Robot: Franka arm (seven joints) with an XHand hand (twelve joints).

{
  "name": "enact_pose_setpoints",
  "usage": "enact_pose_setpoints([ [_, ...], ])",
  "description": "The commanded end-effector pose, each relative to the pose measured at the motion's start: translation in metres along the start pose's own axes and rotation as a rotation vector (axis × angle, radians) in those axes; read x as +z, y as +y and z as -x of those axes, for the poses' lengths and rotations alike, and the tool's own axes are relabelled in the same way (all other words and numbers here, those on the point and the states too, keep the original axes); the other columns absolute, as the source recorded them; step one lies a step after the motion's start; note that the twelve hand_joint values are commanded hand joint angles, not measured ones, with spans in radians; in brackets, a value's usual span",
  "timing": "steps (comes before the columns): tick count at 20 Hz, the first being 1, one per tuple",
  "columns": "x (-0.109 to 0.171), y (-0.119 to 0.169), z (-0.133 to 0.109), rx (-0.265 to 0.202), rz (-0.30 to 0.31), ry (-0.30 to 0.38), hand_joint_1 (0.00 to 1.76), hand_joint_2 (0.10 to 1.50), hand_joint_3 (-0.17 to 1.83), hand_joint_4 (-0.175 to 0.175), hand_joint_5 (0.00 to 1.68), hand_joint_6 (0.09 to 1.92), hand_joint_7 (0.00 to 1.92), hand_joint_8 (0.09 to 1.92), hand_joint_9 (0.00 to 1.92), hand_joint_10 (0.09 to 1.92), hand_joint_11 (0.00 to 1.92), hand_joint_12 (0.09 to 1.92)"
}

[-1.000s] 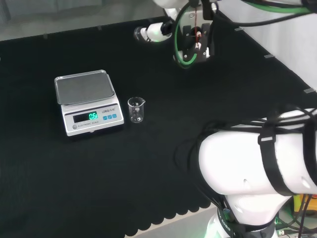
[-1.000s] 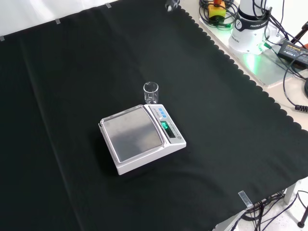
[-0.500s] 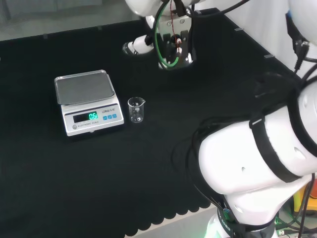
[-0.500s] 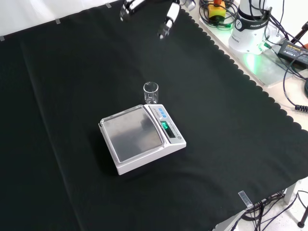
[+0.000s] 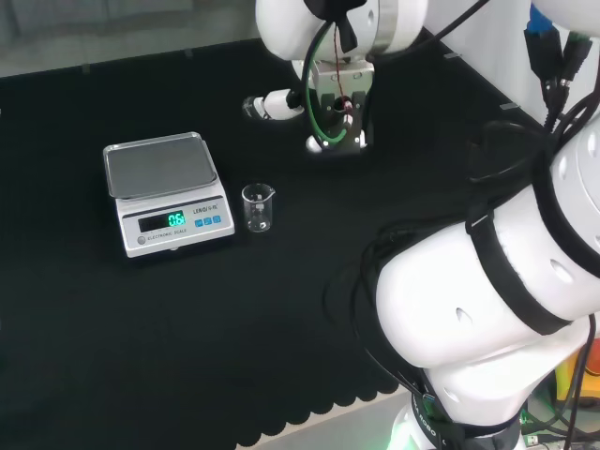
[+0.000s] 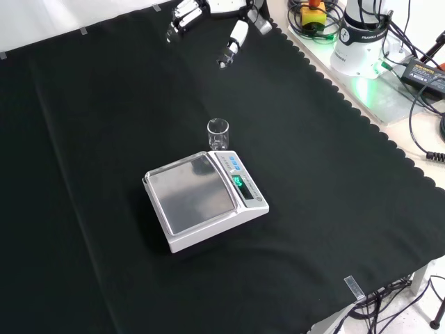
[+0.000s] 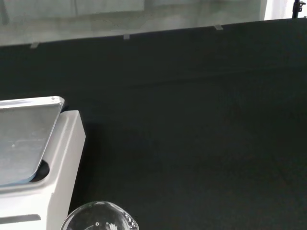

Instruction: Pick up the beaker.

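Glass of the beaker (image 6: 217, 134) is hard to make out against the black cloth (image 6: 334, 167); in the wrist view only its rim (image 7: 98, 218) is caught, cut off at the edge; it is seen standing upright just beside the scale (image 6: 205, 200), well apart from the hand (image 6: 212, 17); fingers appear spread and straight, with nothing held; a pale wall is seen beyond the cloth.

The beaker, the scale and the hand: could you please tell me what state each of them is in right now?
beaker: upright on the cloth beside the scale, looks empty, not held.
scale: switched on, display lit green, pan bare.
hand: above the cloth, away from the beaker, fingers spread and relaxed, holding nothing.
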State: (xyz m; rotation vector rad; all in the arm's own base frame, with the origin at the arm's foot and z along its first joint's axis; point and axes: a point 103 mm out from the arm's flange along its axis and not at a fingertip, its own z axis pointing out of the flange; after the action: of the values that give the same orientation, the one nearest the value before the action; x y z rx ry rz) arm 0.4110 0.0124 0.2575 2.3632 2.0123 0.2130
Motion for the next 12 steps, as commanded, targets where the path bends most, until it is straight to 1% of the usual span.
enact_pose_setpoints([
  [1,0.04,-0.004,0.011,0.02,0.025,0.066,0.49,0.7,0.11,0.015,0.48,0.09,0.32,0.84,0.62,0.76,0.51,1.43],
  [5,0.053,-0.001,0.0,0.006,-0.009,0.048,0.49,0.7,0.1,0.013,0.49,0.09,0.32,0.84,0.62,0.76,0.5,1.44],
  [7,0.059,-0.001,-0.007,-0.009,-0.032,0.025,0.49,0.71,0.1,0.012,0.49,0.09,0.32,0.84,0.61,0.76,0.5,1.44],
  [12,0.072,-0.001,-0.014,-0.009,-0.058,0.034,0.49,0.71,0.1,0.009,0.49,0.09,0.32,0.85,0.61,0.77,0.5,1.44],
])
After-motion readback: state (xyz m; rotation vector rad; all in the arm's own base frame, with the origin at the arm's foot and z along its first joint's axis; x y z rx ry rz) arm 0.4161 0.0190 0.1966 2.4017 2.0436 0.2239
